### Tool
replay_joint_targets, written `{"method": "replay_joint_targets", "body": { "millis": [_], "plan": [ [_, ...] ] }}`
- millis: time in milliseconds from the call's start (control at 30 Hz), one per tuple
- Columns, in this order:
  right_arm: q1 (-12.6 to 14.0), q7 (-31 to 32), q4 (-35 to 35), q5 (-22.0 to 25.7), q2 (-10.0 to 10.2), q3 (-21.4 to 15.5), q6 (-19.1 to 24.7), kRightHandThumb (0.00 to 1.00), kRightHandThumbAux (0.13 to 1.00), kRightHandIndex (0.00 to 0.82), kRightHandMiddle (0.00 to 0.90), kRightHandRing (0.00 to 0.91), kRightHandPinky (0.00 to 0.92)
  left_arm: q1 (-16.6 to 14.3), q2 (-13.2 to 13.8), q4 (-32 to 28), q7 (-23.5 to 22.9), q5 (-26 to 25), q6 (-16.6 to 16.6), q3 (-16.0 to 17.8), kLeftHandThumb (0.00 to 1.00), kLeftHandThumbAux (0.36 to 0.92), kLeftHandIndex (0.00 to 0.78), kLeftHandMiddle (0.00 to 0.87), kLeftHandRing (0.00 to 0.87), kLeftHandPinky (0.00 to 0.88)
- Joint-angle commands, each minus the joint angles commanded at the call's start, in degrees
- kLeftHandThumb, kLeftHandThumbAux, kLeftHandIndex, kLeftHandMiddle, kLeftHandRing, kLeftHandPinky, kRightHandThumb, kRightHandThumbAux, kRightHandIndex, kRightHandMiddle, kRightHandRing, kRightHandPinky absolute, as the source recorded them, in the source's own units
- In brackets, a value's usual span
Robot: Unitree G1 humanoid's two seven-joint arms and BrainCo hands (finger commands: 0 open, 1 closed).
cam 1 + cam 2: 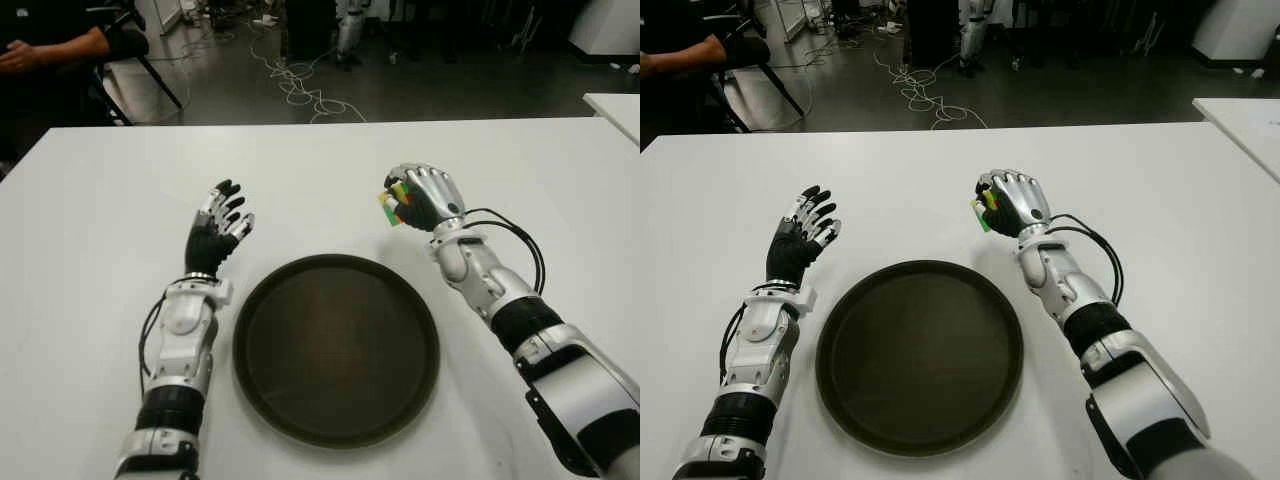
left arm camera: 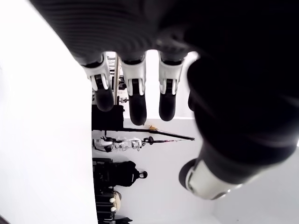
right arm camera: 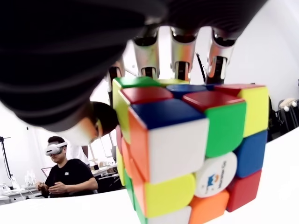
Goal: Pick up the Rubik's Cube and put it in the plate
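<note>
While the plate (image 1: 336,345) holds nothing yet, the pick-up appears complete: the right hand (image 1: 425,196) is closed around the Rubik's Cube (image 1: 394,206), beyond the plate's far right rim and over the table (image 1: 90,200). The right wrist view shows the fingers (image 3: 182,55) wrapped over the cube's far side, with the thumb seemingly pressing the near side. Whether the cube clears the table cannot be told with certainty. Remaining, by judgement: carry the cube inward over the plate, lower it and release.

The left hand (image 1: 218,230) shows just beside the plate's left rim, fingers spread and pointing forward, holding nothing.

Materials: the cube is hard glossy plastic, with rounded tiles in red, green, yellow, blue, orange and white, and a printed logo on one white centre tile. The plate is round, dark, shallow, with a raised lip and a dull sheen. The table is plain, matte white. Both hands are silver metal with black finger segments.
</note>
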Motion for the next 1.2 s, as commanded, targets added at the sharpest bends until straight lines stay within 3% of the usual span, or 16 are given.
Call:
{"method": "replay_joint_targets", "body": {
  "millis": [733, 1200],
  "plan": [
    [5.0, 2.6, -15.1, -0.3, -2.9, -3.3, 2.1, 0.841, 0.685, 0.432, 0.488, 0.759, 0.765, -0.1, 0.2, -0.2, -0.7, -0.1, 0.4, -0.3, 0.0, 0.801, 0.129, 0.151, 0.116, 0.082],
    [7.7, 3.2, -19.8, 0.9, -3.5, -5.6, -2.2, 0.84, 0.685, 0.434, 0.487, 0.746, 0.757, -0.2, 0.3, -0.2, -1.3, -0.4, 0.6, -0.3, 0.0, 0.817, 0.104, 0.147, 0.118, 0.082]
  ]
}}
